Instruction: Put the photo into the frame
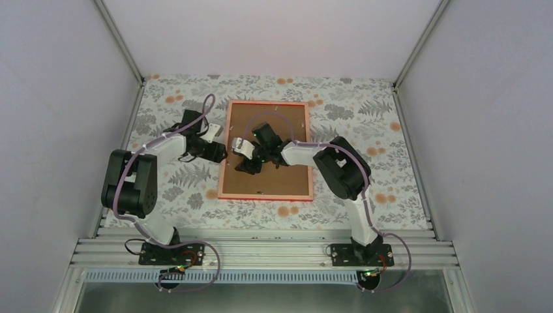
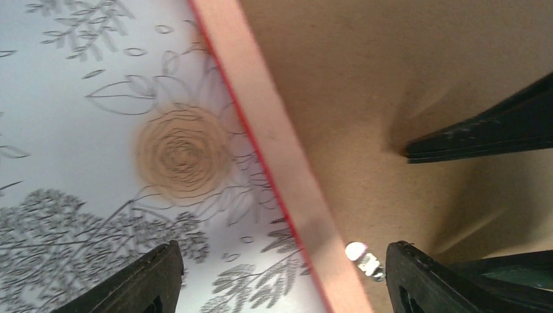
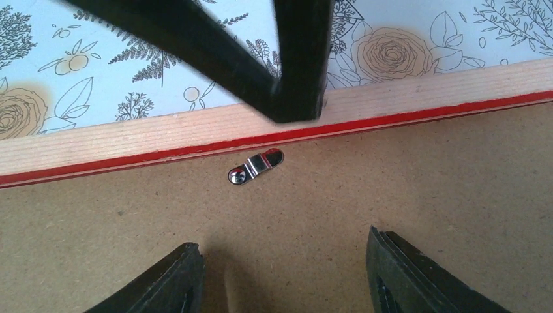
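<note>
Both spread, empty: left end effector (image 2: 283, 246) astride frame (image 2: 274, 143) edge, right end effector (image 3: 282, 238) over backing (image 3: 339, 195).

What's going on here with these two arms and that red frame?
Two robot arms are working on a frame lying face down on the table, with a brown backing board sitting in it. The left pincer straddles the frame's left edge, open. The right pincer hovers open over the board beside a small metal clip. No photo is visible.

Brown backing board (image 1: 287, 179), bearing a seemingly metal clip (image 3: 255, 167), overlies floral cloth (image 1: 365, 111).
</note>
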Controlling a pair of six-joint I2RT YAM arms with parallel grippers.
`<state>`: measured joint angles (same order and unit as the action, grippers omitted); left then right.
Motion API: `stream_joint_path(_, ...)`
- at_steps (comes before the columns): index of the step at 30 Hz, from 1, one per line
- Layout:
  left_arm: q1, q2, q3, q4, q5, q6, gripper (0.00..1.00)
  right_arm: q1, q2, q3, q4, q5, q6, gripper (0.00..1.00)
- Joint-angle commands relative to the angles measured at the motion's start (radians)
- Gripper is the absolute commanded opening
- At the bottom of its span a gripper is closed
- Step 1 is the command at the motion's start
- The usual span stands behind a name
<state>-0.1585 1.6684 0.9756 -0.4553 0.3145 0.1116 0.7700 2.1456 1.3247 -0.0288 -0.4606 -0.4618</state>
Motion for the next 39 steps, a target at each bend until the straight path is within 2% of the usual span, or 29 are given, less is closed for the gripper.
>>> stream_joint_path(1,-0.057,-0.021,-0.002,-0.003,-0.030,-0.016,0.78,0.006,0.042,-0.067,-0.091,0.026,0.023,0.61)
stream_joint_path(7,-0.153,0.008,0.012,0.009,-0.160,-0.038,0.77,0.006,0.021,-0.119,-0.048,0.022,0.043,0.61)
stream_joint_path(13,-0.163,0.091,0.056,-0.025,-0.284,-0.043,0.75,0.006,0.007,-0.145,-0.023,0.046,0.056,0.61)
stream_joint_path(23,-0.171,0.034,0.038,-0.133,-0.424,-0.003,0.67,0.004,-0.003,-0.149,-0.014,0.065,0.088,0.61)
stream_joint_path(29,-0.174,0.048,0.066,-0.193,-0.401,0.025,0.66,0.004,0.000,-0.144,-0.015,0.070,0.093,0.61)
stream_joint_path(34,-0.174,-0.056,0.057,-0.121,-0.212,0.036,0.68,0.006,-0.013,-0.133,-0.026,0.034,0.098,0.61)
stream_joint_path(39,-0.170,-0.063,0.086,-0.085,-0.236,0.007,0.68,0.008,-0.036,-0.148,-0.022,0.015,0.104,0.61)
